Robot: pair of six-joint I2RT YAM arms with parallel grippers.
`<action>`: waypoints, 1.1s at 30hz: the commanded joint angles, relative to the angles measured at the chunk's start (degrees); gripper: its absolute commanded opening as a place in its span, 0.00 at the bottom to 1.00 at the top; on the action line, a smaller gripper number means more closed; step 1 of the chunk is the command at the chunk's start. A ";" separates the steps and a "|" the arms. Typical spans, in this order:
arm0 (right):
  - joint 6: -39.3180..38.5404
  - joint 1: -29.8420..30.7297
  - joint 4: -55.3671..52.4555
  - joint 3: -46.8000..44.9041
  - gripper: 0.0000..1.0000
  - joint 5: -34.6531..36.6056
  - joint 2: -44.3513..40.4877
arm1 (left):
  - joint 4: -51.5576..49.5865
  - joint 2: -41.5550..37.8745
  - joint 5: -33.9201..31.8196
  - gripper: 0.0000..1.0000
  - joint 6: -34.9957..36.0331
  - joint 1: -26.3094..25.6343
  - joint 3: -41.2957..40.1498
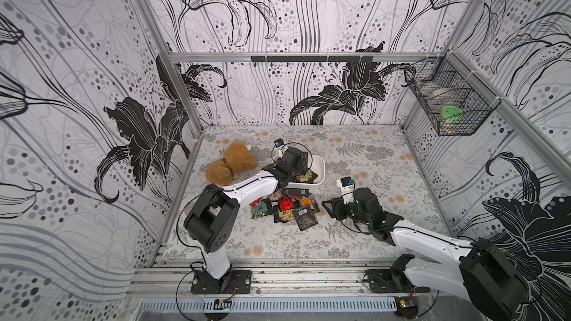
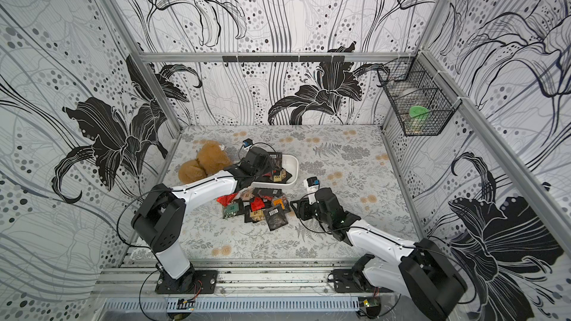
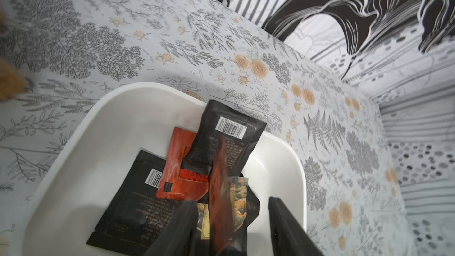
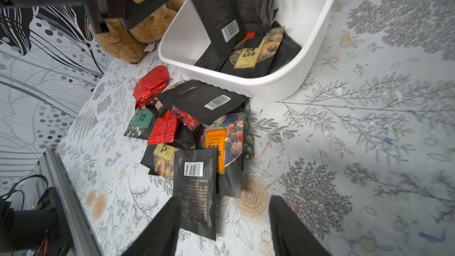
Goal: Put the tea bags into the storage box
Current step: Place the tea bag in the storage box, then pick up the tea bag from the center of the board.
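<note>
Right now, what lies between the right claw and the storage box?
The heap of loose tea bags, clearest in the right wrist view.

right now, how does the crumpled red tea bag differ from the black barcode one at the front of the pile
The red tea bag is shiny and crumpled; the black tea bag is matt and flat. The black one shows a white barcode label; the red one shows none. The red one lies nearer the plush toy, the black one farthest from the storage box. Both lie on the table, outside the box.
</note>
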 commanded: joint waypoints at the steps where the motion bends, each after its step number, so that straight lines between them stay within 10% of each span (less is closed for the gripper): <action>1: -1.95 -0.15 2.86 0.34 0.59 -6.21 2.16 | -2.69 -4.06 -7.81 0.70 1.59 0.85 0.40; 7: -2.79 -0.16 3.11 1.84 0.51 -10.40 5.30 | -3.97 -17.28 -10.56 0.73 0.26 0.95 -8.79; 14: -4.69 0.95 1.53 3.46 0.44 -12.74 8.34 | 2.07 -28.17 12.36 0.63 -2.72 -2.05 -24.02; 23: -5.60 7.05 -3.06 5.59 0.43 -6.31 11.17 | 4.06 -25.65 10.74 0.44 -8.17 -19.82 -29.42; 33: -5.07 7.67 -5.22 6.35 0.43 -4.14 14.87 | 13.63 -20.39 10.48 0.33 -17.14 -21.20 -36.80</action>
